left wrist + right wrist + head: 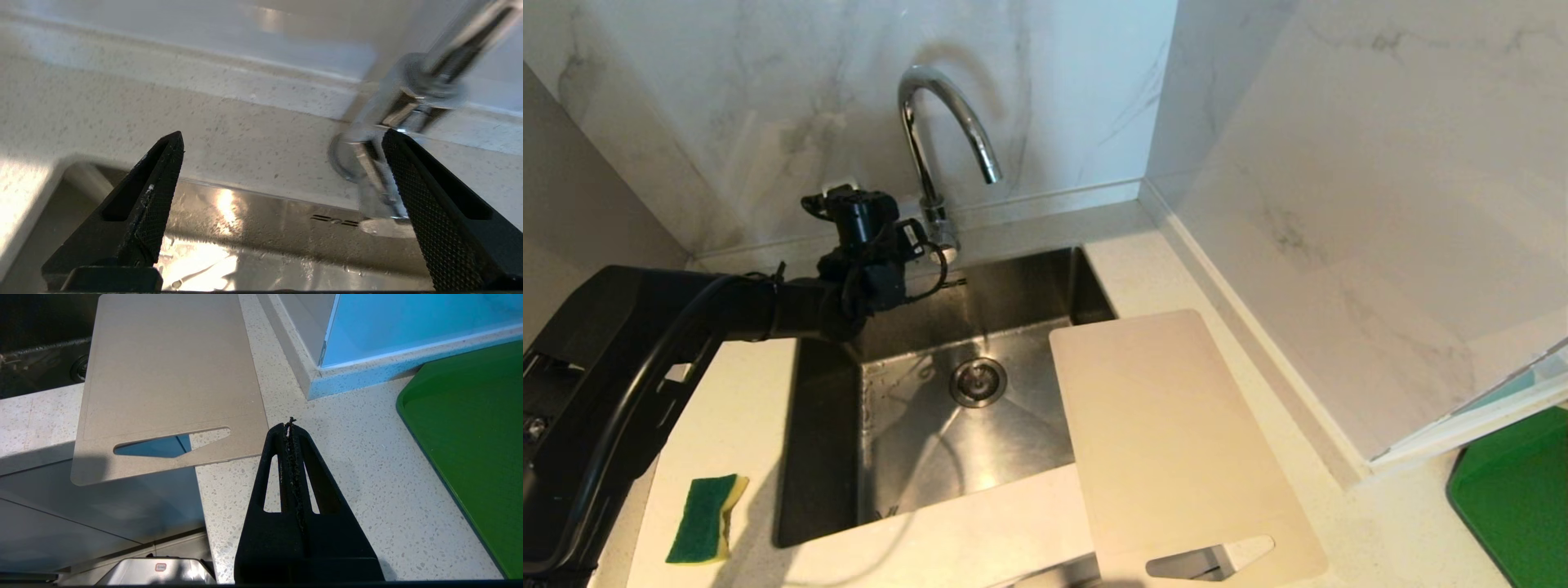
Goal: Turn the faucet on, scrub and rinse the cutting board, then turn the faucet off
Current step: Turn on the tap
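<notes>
Starting at your left, the left hand (pixel 915 237) is hanging wide open beside the faucet (pixel 931 139) base; one finger (pixel 433 212) could be knocking the lever askew. The sink (pixel 915 425) is empty. The cutting board (pixel 1168 441) is overhanging sink and bench (pixel 1258 351), possibly tipping. The right hand (pixel 291 428) is resting closed.

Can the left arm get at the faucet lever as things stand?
Probably yes: the left gripper is open beside the faucet base, one finger against it, nothing between.
</notes>
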